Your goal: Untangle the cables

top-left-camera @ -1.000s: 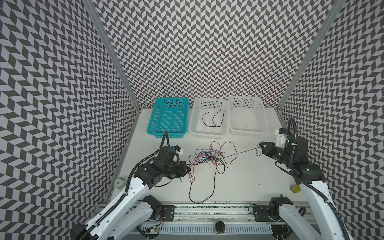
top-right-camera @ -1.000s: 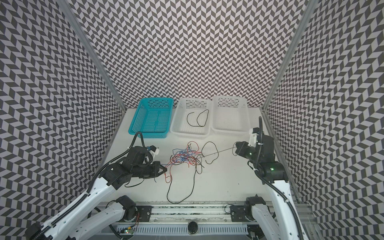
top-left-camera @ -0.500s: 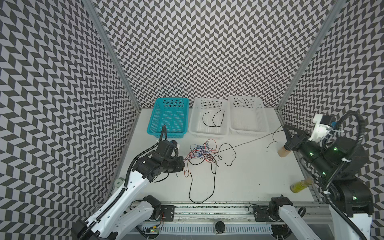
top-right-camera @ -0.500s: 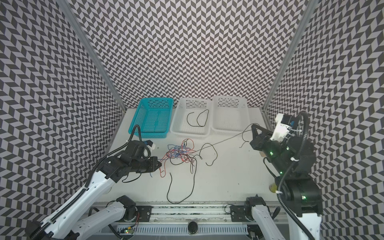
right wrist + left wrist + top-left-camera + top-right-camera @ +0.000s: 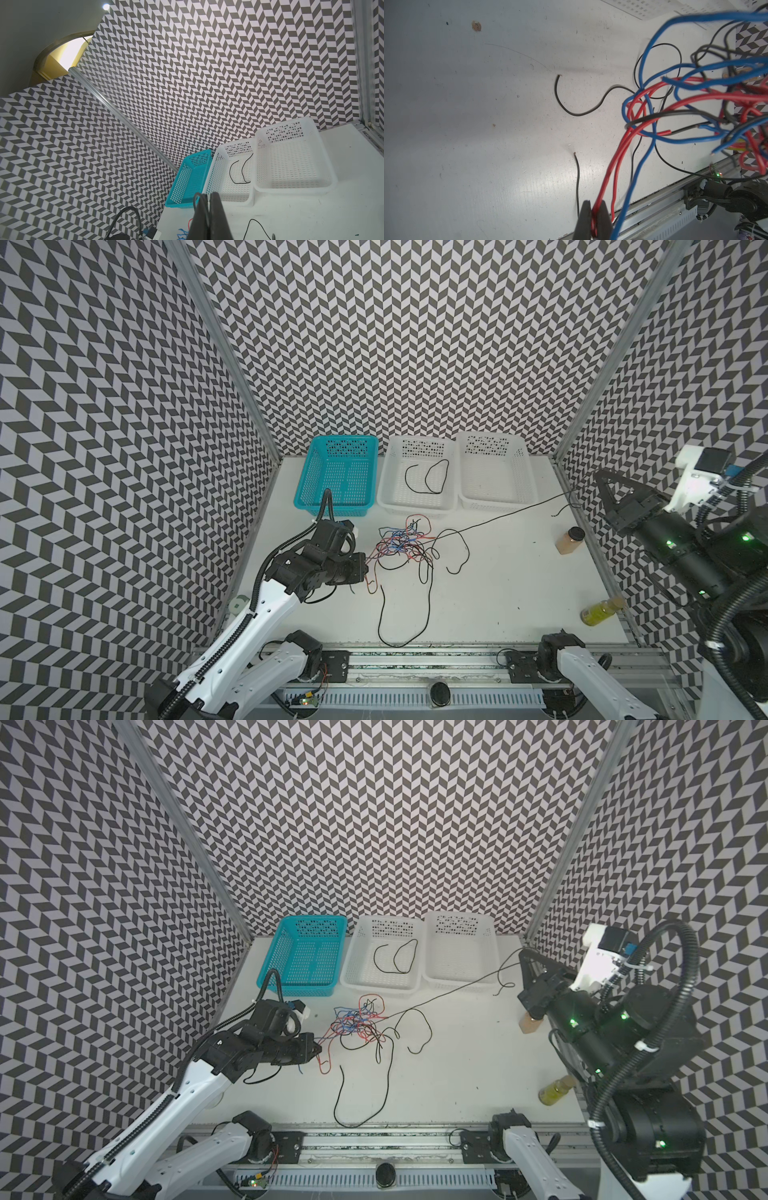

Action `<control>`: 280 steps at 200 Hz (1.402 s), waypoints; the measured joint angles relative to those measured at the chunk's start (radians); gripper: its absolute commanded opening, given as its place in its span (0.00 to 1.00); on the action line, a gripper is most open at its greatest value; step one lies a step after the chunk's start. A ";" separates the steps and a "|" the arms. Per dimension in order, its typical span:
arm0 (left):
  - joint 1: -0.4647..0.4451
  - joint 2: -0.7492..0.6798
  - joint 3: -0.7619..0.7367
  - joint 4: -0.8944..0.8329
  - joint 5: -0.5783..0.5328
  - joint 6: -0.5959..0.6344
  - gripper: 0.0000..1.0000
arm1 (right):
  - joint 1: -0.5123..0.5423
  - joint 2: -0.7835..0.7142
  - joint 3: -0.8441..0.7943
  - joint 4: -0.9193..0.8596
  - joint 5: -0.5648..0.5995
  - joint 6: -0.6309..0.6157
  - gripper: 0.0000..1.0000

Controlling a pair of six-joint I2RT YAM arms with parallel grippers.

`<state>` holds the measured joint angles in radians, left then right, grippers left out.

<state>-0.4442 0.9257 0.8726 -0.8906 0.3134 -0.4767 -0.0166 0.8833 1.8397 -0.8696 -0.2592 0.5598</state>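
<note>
The cables (image 5: pixel 399 543) (image 5: pixel 357 1027) lie as a tangle of red, blue and black wires on the white table, in front of the baskets. My left gripper (image 5: pixel 365 572) (image 5: pixel 318 1050) sits low at the tangle's left edge. In the left wrist view it (image 5: pixel 594 216) is shut on a red cable (image 5: pixel 616 158). My right gripper (image 5: pixel 597 477) (image 5: pixel 521 952) is raised at the far right. It is shut (image 5: pixel 207 199) on a black cable (image 5: pixel 498 516) (image 5: pixel 457 989) that runs taut from the tangle up to it.
At the back stand a teal basket (image 5: pixel 332 509), a white basket (image 5: pixel 415 510) with one black cable (image 5: pixel 428 477) in it, and another white basket (image 5: pixel 494 502). A brown jar (image 5: pixel 569 540) and a standing yellow bottle (image 5: pixel 600 611) sit at the right edge.
My right gripper has risen and pulled back to the right, drawing the black cable out taut. The left gripper and the tangle have shifted slightly left.
</note>
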 measured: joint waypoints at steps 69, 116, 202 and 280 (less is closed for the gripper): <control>0.005 0.102 0.000 0.034 -0.020 0.057 0.00 | 0.100 0.100 0.347 -0.078 -0.055 0.034 0.00; 0.005 0.103 0.000 0.034 -0.027 0.061 0.00 | 0.155 0.109 0.316 -0.068 -0.121 0.026 0.00; -0.048 0.039 -0.006 0.058 -0.002 0.071 0.00 | 0.156 0.193 -0.079 0.078 -0.266 0.032 0.00; -0.068 0.003 -0.015 0.076 0.013 0.080 0.00 | 0.221 0.569 0.198 0.214 -0.362 0.054 0.00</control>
<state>-0.5121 0.9291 0.8574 -0.8146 0.3264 -0.3965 0.2043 1.4521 2.0380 -0.6559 -0.6209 0.6140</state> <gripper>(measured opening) 0.052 0.048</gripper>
